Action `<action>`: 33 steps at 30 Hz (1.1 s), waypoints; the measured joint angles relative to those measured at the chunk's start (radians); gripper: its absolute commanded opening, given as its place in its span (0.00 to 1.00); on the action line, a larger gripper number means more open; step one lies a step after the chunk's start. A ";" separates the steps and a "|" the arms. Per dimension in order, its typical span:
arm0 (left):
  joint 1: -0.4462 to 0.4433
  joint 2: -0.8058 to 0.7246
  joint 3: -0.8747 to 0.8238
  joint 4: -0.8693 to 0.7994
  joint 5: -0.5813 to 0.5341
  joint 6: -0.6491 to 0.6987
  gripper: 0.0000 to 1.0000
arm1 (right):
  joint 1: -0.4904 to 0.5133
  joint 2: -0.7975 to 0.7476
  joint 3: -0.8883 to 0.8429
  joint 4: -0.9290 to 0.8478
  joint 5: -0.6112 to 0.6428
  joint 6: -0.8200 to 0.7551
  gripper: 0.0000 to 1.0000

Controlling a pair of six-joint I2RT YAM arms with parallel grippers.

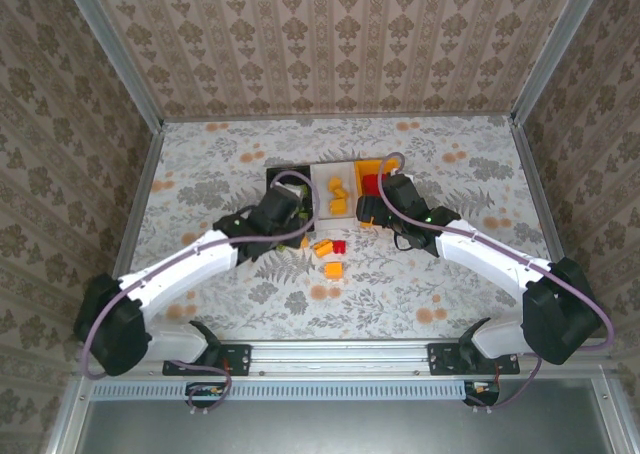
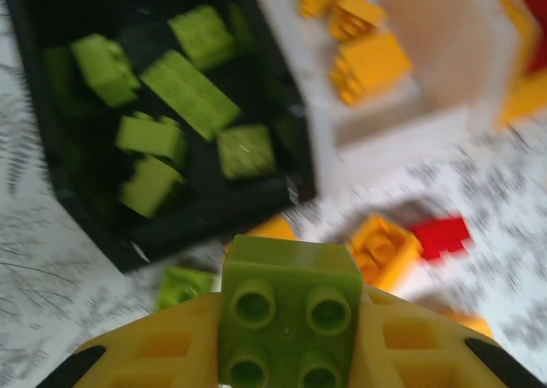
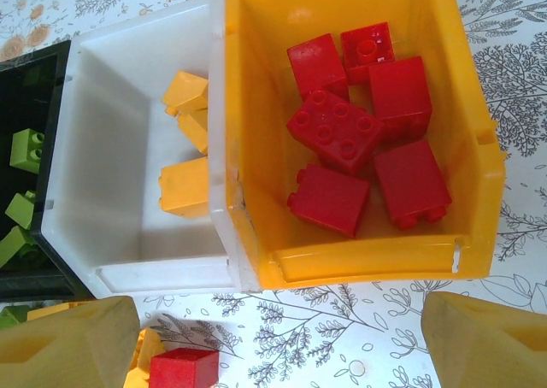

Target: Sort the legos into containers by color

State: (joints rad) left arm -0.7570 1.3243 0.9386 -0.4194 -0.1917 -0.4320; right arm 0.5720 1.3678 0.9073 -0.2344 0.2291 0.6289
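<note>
My left gripper [image 2: 291, 341] is shut on a lime green lego [image 2: 291, 307], just in front of the black container [image 2: 171, 230], which holds several green legos [image 2: 188, 93]. The white container [image 3: 128, 268] holds orange-yellow legos [image 3: 184, 187]. The orange container [image 3: 367, 264] holds several red legos [image 3: 333, 132]. My right gripper [image 3: 278, 345] hangs open over bare table before the orange container's near wall. Loose on the table lie a red lego [image 3: 184, 369], orange-yellow legos [image 1: 333, 269] and a green one [image 2: 184, 285].
The three containers stand joined side by side at the middle of the patterned table [image 1: 450, 274]. Patterned walls [image 1: 320, 44] close in the back and both sides. The loose bricks lie between the two arms, just in front of the white container.
</note>
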 measured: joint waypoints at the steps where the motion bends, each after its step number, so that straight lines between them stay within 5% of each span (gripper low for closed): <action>1: 0.030 0.033 0.018 0.017 0.000 -0.002 0.27 | 0.000 0.000 0.000 0.000 0.000 0.000 0.87; 9: 0.166 0.311 0.161 0.083 -0.003 -0.020 0.34 | 0.000 0.000 -0.001 -0.001 0.000 0.000 0.87; 14: 0.184 0.402 0.235 0.087 0.003 -0.029 0.60 | 0.000 0.000 -0.015 -0.002 -0.006 0.000 0.87; 19: 0.183 0.397 0.246 0.096 0.022 -0.048 0.75 | 0.003 0.000 -0.042 -0.005 -0.050 0.001 0.88; 26: 0.161 0.183 0.154 0.124 0.042 -0.087 0.98 | 0.116 0.020 -0.071 -0.006 -0.093 0.004 0.90; 33: 0.049 -0.162 -0.042 0.143 0.007 -0.124 1.00 | 0.288 0.163 -0.066 -0.008 -0.110 0.002 0.90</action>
State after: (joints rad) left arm -0.7082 1.1622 0.8963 -0.2768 -0.1844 -0.5556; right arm 0.8604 1.5303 0.8410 -0.2424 0.1188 0.6308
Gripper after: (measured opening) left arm 0.997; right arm 0.903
